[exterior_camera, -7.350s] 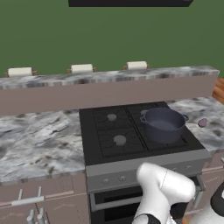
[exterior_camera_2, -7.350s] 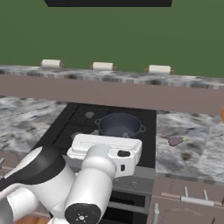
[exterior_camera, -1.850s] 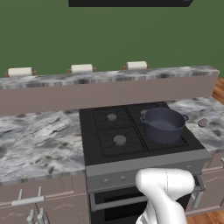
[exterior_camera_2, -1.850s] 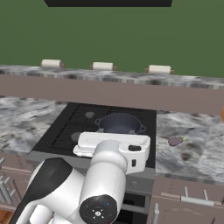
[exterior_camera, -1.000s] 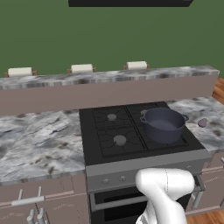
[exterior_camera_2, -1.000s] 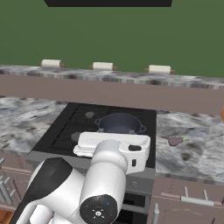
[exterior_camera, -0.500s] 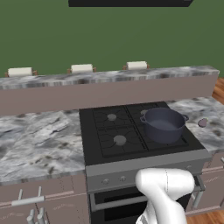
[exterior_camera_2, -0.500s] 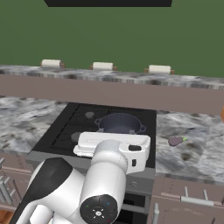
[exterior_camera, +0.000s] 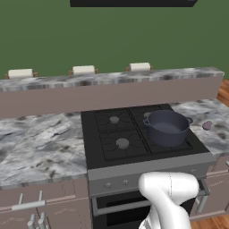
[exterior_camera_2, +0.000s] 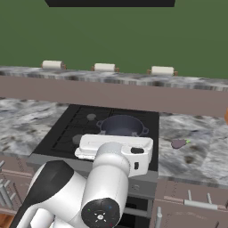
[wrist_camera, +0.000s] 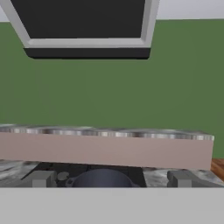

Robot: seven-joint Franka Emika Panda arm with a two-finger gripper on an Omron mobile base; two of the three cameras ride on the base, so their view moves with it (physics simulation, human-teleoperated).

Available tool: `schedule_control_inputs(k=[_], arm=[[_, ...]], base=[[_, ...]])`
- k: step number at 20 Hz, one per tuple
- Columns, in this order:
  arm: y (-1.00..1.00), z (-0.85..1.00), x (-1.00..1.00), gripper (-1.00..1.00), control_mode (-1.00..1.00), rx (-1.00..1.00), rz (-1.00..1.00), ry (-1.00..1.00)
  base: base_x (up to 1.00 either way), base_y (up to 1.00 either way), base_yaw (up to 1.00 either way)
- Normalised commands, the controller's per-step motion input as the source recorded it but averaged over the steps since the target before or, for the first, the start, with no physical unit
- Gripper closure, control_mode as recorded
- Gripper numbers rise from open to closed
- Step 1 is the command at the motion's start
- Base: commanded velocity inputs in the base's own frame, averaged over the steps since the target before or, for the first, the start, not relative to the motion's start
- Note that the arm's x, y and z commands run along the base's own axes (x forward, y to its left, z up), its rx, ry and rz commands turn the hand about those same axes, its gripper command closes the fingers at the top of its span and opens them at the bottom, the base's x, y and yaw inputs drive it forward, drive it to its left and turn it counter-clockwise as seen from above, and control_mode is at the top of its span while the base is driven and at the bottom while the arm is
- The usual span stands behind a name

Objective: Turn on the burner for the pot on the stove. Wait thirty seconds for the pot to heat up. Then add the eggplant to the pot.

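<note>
1. The dark blue-grey pot [exterior_camera: 167, 127] stands on the right front burner of the black stove [exterior_camera: 117, 144].
2. The small purple eggplant [exterior_camera: 206, 125] lies on the marble counter [exterior_camera: 38, 143] just right of the stove, apart from the pot.
3. The gripper [wrist_camera: 111, 182] hangs in front of the stove, well above the pot's rim, its finger tips [wrist_camera: 42, 178] spread wide with nothing between them.
4. Three pale rolls [exterior_camera: 83, 70] line the raised ledge [exterior_camera: 112, 89] behind, under a dark hood [wrist_camera: 85, 26].
</note>
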Motion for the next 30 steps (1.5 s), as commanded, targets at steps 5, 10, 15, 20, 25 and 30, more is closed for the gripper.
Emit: schedule_control_inputs(k=[5,10,15,20,25,30], arm=[[0.00,0.00,0.00,-1.00,-1.00,0.00,0.00,0.00],[0.00,0.00,0.00,-1.00,-1.00,0.00,0.00,0.00],[0.00,0.00,0.00,-1.00,-1.00,0.00,0.00,0.00],[0.00,0.00,0.00,-1.00,-1.00,0.00,0.00,0.00],[0.00,0.00,0.00,-1.00,-1.00,0.00,0.00,0.00],[0.00,0.00,0.00,-1.00,-1.00,0.00,0.00,0.00]], base=[[0.00,0.00,0.00],[0.00,0.00,0.00],[0.00,0.00,0.00],[0.00,0.00,0.00],[0.00,0.00,0.00],[0.00,0.00,0.00]])
